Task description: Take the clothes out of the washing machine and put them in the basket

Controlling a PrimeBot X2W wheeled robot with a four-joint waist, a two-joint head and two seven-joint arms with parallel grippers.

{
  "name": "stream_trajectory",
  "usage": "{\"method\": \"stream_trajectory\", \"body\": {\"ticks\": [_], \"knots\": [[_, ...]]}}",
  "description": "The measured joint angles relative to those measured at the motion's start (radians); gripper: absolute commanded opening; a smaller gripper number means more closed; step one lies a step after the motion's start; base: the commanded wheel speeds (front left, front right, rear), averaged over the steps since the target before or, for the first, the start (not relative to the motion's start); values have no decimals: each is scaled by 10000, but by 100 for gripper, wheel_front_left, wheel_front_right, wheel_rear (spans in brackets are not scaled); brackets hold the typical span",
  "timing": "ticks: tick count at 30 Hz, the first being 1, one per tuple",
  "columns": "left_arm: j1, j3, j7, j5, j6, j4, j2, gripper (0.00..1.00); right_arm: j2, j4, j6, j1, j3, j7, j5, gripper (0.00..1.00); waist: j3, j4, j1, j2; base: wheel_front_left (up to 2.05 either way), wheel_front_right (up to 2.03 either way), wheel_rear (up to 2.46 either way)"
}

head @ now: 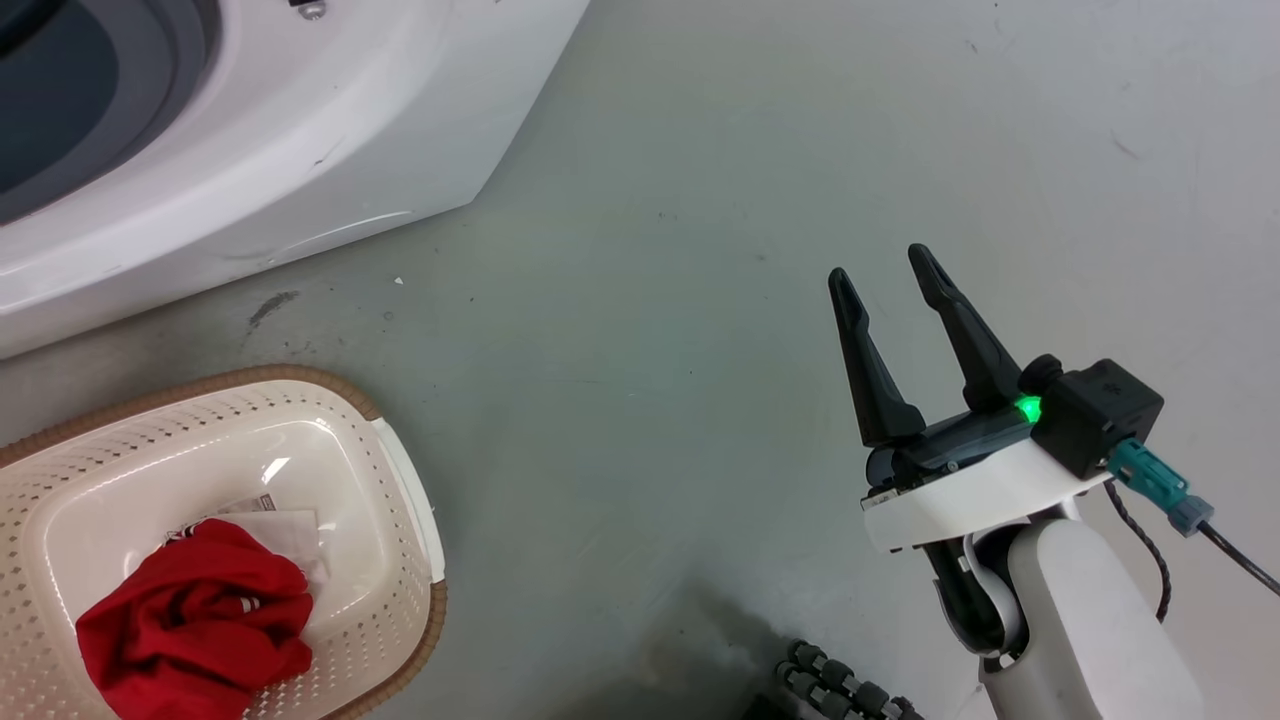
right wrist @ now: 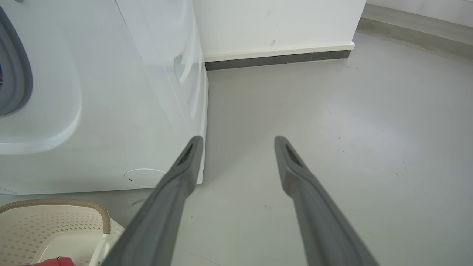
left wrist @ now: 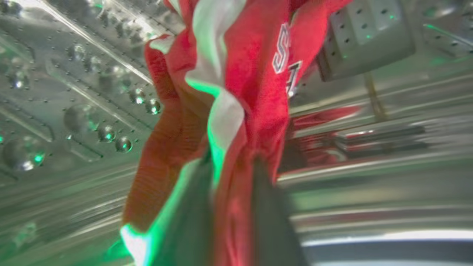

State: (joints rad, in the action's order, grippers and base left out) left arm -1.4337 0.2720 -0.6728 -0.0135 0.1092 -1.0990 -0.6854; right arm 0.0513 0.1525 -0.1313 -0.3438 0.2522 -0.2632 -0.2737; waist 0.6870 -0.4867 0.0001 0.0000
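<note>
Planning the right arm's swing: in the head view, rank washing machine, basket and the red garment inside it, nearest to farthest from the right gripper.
1. washing machine, corner up-left of the right gripper.
2. basket, lower left.
3. red garment, inside the basket's far side.

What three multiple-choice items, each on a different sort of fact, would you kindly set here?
1. Where does the crumpled red garment lie? A in the laundry basket; B on the floor; C on the machine's top.
2. What colours has the gripped garment in the left gripper's jaws? A blue and white; B red and white; C plain green.
3. How do the right gripper's jaws stand? A shut on fabric; B shut on the rim; C open, empty.
1 A, it rests on the basket's base; 2 B, white stripes cross red cloth; 3 C, a clear gap parts them.
</note>
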Motion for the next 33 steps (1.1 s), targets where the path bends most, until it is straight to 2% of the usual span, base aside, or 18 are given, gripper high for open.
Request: {"method": "stream_trajectory", "body": {"ticks": [4, 8, 17, 27, 33], "knots": [[411, -107, 320, -176, -301, 506, -12, 0, 0, 59, 2, -38, -27, -2, 8, 100, -61, 68, 0, 0, 0, 0, 0], [950, -286, 1072, -433, -596, 1097, 36, 0, -2, 107, 2, -45, -115, -2, 115, 100, -250, 176, 0, 0, 0, 0, 0], [2370, -938, 3127, -1448, -1158, 1860, 746, 0, -4, 163, 0, -34, -410, -2, 508, 100, -991, 489, -1, 0, 0, 0, 0], [4033, -1459, 5338, -2449, -1172, 1333, 1799, 0, -6, 299, 0, 456, -834, -2, 961, 100, -2296, 892, -1, 0, 0, 0, 0], [4793, -1210, 6941, -2451, -945, 1020, 2336, 0, -6, 458, 0, 921, -1039, -2, 1361, 100, -3306, 1254, -2, 0, 0, 0, 0]]}}
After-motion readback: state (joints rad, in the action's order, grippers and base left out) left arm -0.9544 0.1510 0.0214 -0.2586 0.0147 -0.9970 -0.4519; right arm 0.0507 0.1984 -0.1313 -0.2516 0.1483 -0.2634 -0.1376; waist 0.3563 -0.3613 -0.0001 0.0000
